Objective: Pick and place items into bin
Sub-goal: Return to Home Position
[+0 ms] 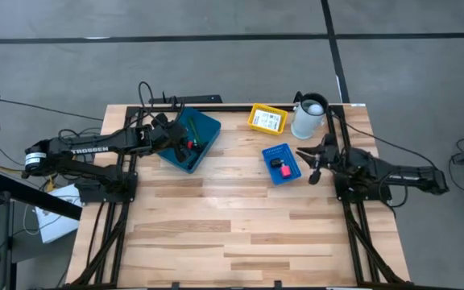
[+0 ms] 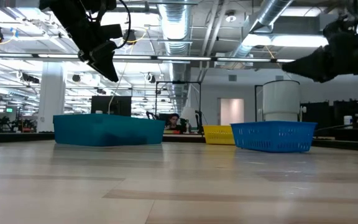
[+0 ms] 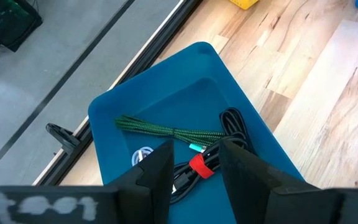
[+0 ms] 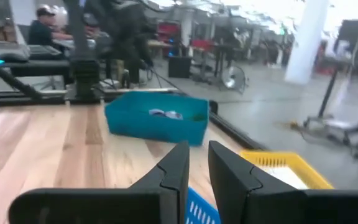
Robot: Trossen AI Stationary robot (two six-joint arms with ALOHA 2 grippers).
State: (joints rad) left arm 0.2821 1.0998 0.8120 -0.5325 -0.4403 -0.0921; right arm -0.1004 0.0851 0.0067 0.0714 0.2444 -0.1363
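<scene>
Left gripper [image 3: 196,146], open and empty over the teal bin [image 3: 166,106] near the table's far edge, and right gripper [image 4: 197,146], slightly open and empty, should lift clear before retracting.

Teal bin [image 1: 192,141] holds a green-and-black braided cable [image 3: 160,129] and a black cord [image 3: 232,121] with a red tie [image 3: 201,167]. Yellow bin [image 1: 267,119]. The blue lattice-walled bin [image 1: 281,163] holds a seemingly red-pink piece [image 1: 275,163]. Pale plank-striped table [image 1: 240,225].

Cords [image 3: 166,130] lie in the leftmost bin [image 1: 205,124] on the table [image 1: 216,234].
</scene>
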